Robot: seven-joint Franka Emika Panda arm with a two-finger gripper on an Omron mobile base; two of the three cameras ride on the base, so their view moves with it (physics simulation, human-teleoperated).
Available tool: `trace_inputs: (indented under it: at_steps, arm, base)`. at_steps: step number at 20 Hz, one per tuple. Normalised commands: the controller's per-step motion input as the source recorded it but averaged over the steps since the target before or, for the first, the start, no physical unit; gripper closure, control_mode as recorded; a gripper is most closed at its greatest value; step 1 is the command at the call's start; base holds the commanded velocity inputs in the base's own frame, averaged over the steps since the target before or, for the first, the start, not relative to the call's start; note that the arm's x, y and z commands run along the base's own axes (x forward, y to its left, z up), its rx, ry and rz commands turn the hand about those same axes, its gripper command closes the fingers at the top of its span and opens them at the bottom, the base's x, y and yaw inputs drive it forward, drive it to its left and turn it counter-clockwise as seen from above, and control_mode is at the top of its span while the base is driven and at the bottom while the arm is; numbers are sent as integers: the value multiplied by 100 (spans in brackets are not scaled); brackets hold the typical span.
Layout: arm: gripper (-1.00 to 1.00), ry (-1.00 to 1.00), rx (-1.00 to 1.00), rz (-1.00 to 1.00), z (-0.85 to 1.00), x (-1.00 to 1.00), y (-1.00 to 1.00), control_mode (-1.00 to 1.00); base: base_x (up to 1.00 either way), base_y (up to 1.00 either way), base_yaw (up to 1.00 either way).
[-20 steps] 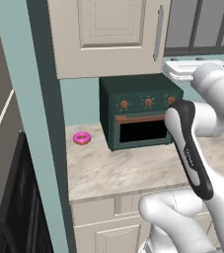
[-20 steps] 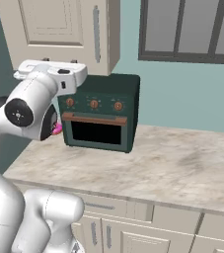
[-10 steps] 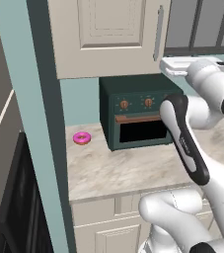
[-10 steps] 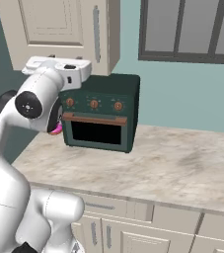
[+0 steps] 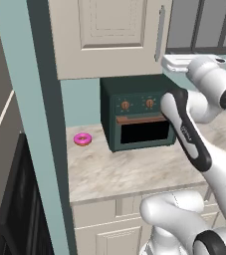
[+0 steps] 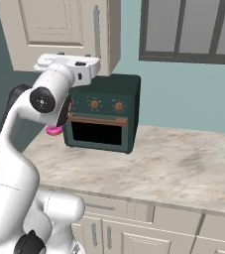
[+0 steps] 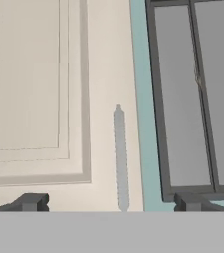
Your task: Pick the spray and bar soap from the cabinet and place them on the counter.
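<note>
On the counter (image 5: 119, 172) in my left base view sit the oven (image 5: 137, 119) and a pink donut (image 5: 82, 139), under the closed cabinet (image 5: 109, 35). In the right base view my arm rises before that door. In the hand view my tool (image 7: 111, 201) is open, facing the cabinet handle (image 7: 121, 158).

Pretty standard looking robot arm (image 5: 194, 144): glossy white rounded shells, with dark grey, almost black sections at the joints. One dark link has small pale lettering on it, too tiny to read. There's a round dark cap with a little white dot on the wrist (image 6: 42, 99). The base (image 6: 39, 218) is chunky and white.
</note>
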Motion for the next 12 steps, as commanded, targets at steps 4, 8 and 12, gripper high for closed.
trace_inputs:
  at_steps: [4, 8, 12]
  arm:
    - [-100, 0, 0, 0, 0, 44, -3, -100]
    - [-100, 0, 0, 0, 0, 38, 0, -100]
    - [-100, -1, 0, 0, 0, 36, 0, -100]
  base:
    - [0, 0, 0]
    - [0, 0, 0]
    - [0, 0, 0]
